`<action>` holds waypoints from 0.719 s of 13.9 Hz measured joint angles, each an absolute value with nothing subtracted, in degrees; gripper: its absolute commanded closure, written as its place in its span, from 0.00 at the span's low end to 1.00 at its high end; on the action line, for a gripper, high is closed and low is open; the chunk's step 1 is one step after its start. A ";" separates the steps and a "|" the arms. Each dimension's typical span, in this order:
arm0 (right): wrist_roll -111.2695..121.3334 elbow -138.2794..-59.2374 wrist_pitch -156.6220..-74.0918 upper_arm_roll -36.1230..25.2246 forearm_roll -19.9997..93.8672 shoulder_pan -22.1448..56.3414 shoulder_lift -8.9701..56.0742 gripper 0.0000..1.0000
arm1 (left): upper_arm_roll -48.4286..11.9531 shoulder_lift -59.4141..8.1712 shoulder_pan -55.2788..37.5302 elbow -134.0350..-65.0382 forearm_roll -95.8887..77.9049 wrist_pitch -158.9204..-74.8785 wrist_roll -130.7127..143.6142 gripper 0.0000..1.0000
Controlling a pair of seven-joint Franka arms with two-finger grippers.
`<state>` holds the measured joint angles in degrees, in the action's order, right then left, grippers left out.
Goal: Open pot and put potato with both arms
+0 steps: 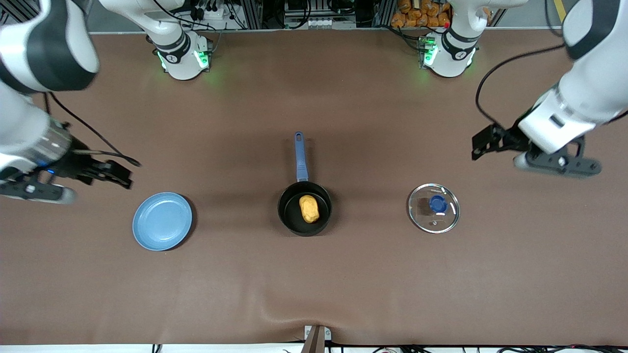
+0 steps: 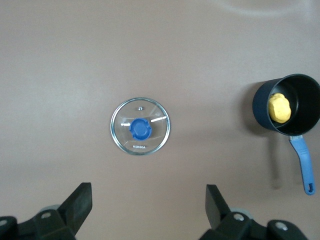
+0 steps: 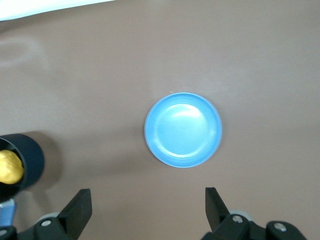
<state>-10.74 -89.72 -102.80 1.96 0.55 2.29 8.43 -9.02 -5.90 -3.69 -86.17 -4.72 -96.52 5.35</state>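
The right gripper (image 1: 120,175) hangs over the brown worktop (image 1: 343,284) near the plate (image 1: 162,221), its fingers (image 3: 75,212) spread wide and holding nothing. In the middle of the worktop sits the pot (image 1: 304,208), uncovered, with the potato (image 1: 309,208) lying inside and the handle pointing toward the arms' bases. The lid (image 1: 433,208) lies flat toward the left arm's end, and the left gripper (image 1: 483,144) hangs above the worktop near it, fingers (image 2: 80,207) released and empty.
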 measured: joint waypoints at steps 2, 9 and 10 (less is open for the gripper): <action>-6.61 -92.35 -102.77 1.92 0.46 -0.56 5.49 0.00 | -13.05 -3.86 0.33 -86.21 -4.63 -95.85 5.86 0.00; -0.72 -99.08 -102.76 2.06 0.43 -4.71 -1.77 0.00 | -17.75 -1.45 5.67 -87.67 -2.13 -95.42 9.57 0.00; -0.72 -99.41 -102.79 2.17 0.43 -4.71 -2.07 0.00 | -17.80 -1.49 5.68 -88.48 -0.46 -95.42 10.29 0.00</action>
<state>-0.72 -99.41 -102.79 2.17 0.43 -4.71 -2.07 -17.80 -1.49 5.68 -88.48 -0.46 -95.42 10.29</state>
